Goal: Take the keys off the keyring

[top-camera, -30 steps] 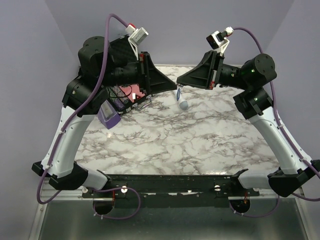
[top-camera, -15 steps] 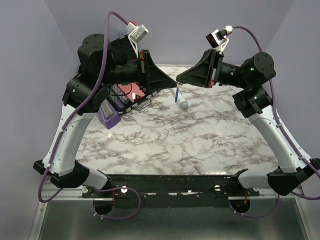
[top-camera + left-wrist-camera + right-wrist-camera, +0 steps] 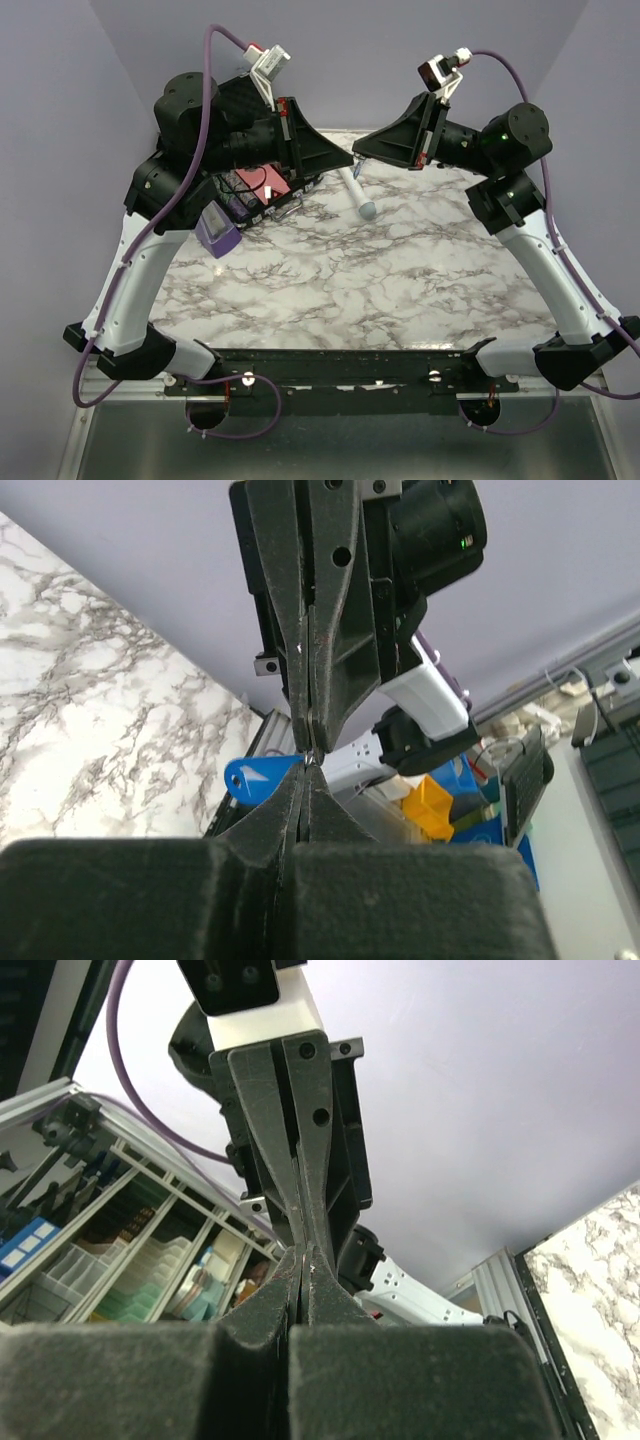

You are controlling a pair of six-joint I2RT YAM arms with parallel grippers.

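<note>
Two arms first: what has shifted above the desk (image 3: 400,280)?
– Both have hardly shifted: the left end effector (image 3: 305,772) and the right end effector (image 3: 312,742) still meet tip to tip, high over the far edge. A second ago we had no gap either between them.
And the left one's jaws?
– They stood partly apart a moment back. Now we see them pressed together, nipping the end of the blue keyring (image 3: 255,778), which juts out sideways from the pinch.
The right?
– Pinched tight, as before. We cannot make out what lies between its tips. We judge it to be the key, as a bit of silver shows.
Where did the keyring go in the overhead view?
– It hung below the right tips, in front of the white wand (image 3: 357,194) lying on the desk. Now it still shows just below the two noses, above the wand.
Meaning?
– We think both ends are now held, so pulling or twisting apart can begin. Nothing is off yet, and a slip would drop the lot.
</note>
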